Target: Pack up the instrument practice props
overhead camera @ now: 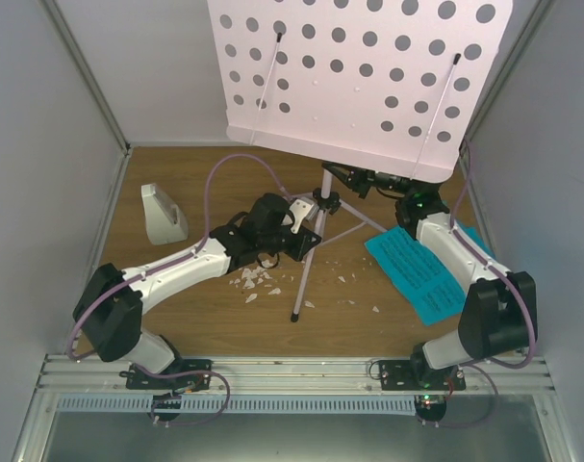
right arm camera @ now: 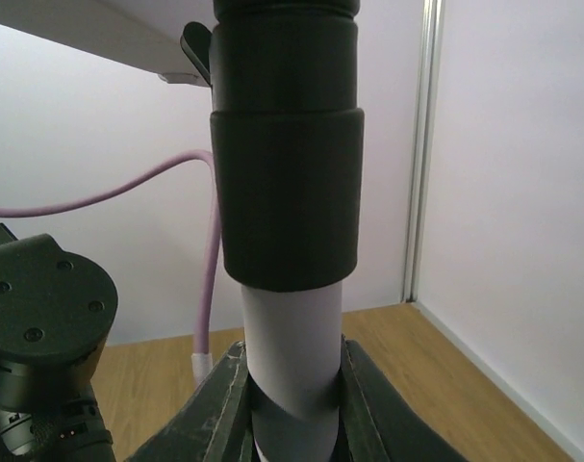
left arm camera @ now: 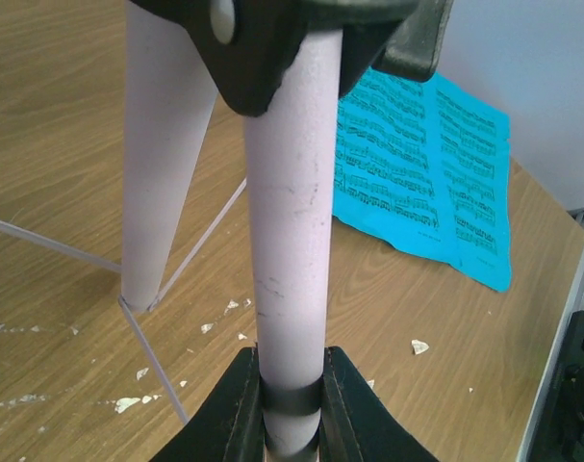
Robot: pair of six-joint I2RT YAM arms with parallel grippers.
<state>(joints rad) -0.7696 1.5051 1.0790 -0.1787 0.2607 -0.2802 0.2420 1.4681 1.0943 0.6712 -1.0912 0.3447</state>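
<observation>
Wooden table point(overhead camera: 176, 322) inside white walls point(overhead camera: 41, 144); music stand point(overhead camera: 368, 67) mid-table, left gripper point(left arm camera: 292, 385) clamping a lower tube, right gripper point(right arm camera: 292, 385) clamping its shaft; metronome point(overhead camera: 163, 214) far left; cyan pages point(overhead camera: 421, 269) right; crumbs point(overhead camera: 253, 281) near its foot.

Metronome point(overhead camera: 163, 214) left of the music stand point(overhead camera: 359, 115), sheet-music pages point(overhead camera: 421, 274) to its right.

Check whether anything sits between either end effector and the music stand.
Nothing visible. Both grip the music stand: the left end effector clamps a lilac tube below the black hub, the right end effector clamps the pole under the black collar.
</observation>
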